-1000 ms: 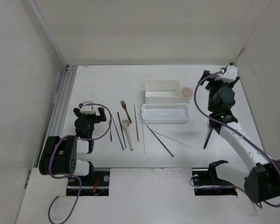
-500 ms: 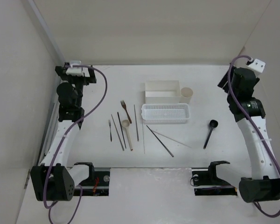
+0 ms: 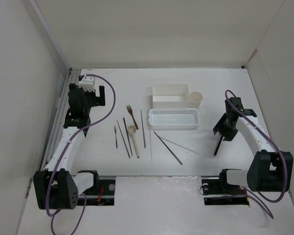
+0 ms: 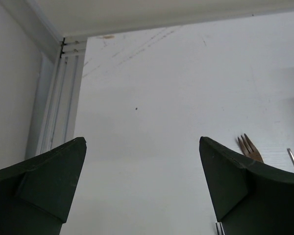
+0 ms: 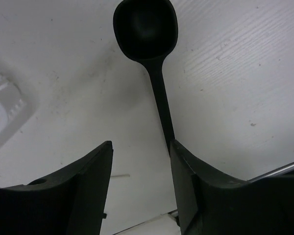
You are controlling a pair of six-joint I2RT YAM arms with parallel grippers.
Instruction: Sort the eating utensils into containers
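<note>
At the far left, the left gripper hangs high over the white table, its fingers spread wide with nothing between them. To its right the loose pieces lie in a row: a small dark fork, a cream long-handled spoon, a brown fork and thin dark and silvery chopsticks. Beyond them stand the white rectangular box, the white perforated basket and the small cream round cup; box and basket look unfilled. Furthest right, the right gripper is low over a black long-handled spoon, fingers parted. The handle runs close along one finger, not centred.

That offset is the likely trouble. Closing now could nudge or spin the thin handle rather than pinch it, or the fingertips could scrape the table.

Half a second ago the right arm stood tall near the back; now it is folded down over the spoon, which has not moved. The left arm has risen over the past second.
</note>
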